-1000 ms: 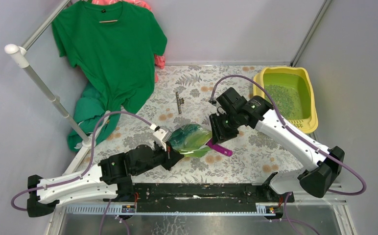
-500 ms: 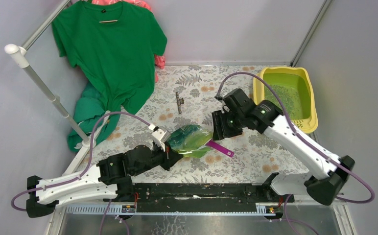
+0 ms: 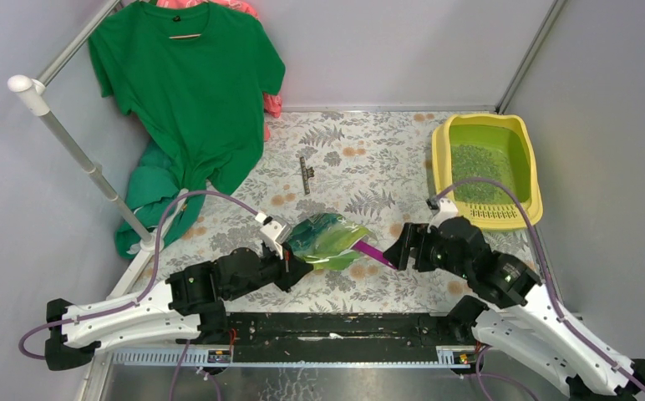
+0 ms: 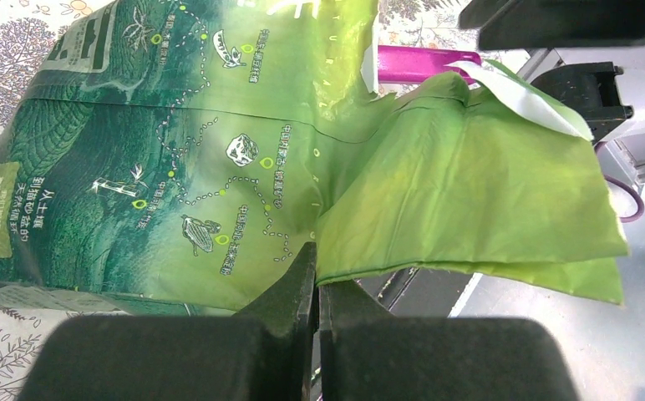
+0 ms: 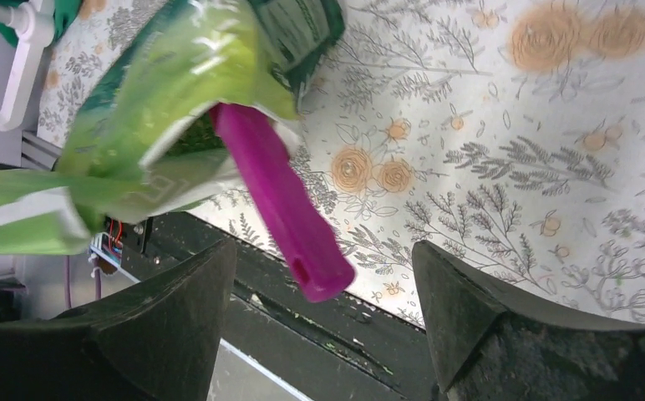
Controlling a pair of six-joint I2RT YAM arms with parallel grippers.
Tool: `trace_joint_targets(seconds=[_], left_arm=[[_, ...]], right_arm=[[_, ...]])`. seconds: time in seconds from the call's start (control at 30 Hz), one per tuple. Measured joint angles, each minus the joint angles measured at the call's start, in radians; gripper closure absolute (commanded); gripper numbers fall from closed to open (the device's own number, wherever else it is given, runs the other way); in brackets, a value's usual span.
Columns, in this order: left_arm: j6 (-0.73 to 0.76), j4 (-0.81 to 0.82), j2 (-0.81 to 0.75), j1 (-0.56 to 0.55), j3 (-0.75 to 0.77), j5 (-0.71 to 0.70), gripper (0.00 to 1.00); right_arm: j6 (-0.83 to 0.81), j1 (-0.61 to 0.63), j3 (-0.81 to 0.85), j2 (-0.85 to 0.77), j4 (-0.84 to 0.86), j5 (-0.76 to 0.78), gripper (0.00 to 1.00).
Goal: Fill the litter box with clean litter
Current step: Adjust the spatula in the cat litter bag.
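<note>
The yellow litter box (image 3: 439, 163) stands at the far right, with a layer of clean litter (image 3: 474, 164) in it. A glossy green bag (image 3: 326, 237) (image 4: 219, 150) (image 5: 177, 92) lies at the near middle. A purple scoop handle (image 3: 375, 251) (image 4: 419, 63) (image 5: 281, 205) sticks out of its mouth. My left gripper (image 3: 290, 266) (image 4: 317, 267) is shut on the bag's lower edge. My right gripper (image 3: 395, 252) (image 5: 323, 251) is open just right of the bag, its fingers wide apart on either side of the handle's end without touching it.
A green T-shirt (image 3: 185, 92) hangs on a white rack (image 3: 68, 142) at the far left. A small dark bar (image 3: 305, 174) lies on the floral cloth behind the bag. The black base rail (image 3: 344, 326) runs along the near edge. Grey walls close in both sides.
My right gripper has opened and moved to the end of the scoop handle, and its arm has swung back toward the near right. The scoop stays in the bag. The left arm has not moved.
</note>
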Motion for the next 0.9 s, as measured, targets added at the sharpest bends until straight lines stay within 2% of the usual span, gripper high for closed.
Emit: trace_joint_targets(seconds=[0.1, 0.23, 0.33, 0.47, 0.63, 0.9], left_arm=[[0.000, 0.000, 0.000, -0.002, 0.000, 0.000, 0.99], [0.000, 0.000, 0.002, -0.002, 0.000, 0.001, 0.99], [0.000, 0.000, 0.006, -0.002, 0.002, 0.003, 0.99], [0.000, 0.000, 0.010, -0.002, 0.004, 0.004, 0.99], [0.000, 0.000, 0.010, -0.002, 0.004, 0.005, 0.99], [0.000, 0.000, 0.010, -0.002, 0.004, 0.005, 0.99]], right_arm=[[0.080, 0.000, -0.159, -0.114, 0.089, 0.003, 0.15], [0.169, 0.000, -0.300, -0.273, 0.193, 0.002, 0.15], [0.222, 0.000, -0.379, -0.330, 0.298, -0.002, 0.15], [0.271, 0.000, -0.449, -0.330, 0.393, -0.010, 0.19], [0.296, 0.000, -0.464, -0.261, 0.481, -0.035, 0.29], [0.320, 0.000, -0.471, -0.274, 0.539, -0.043, 0.29]])
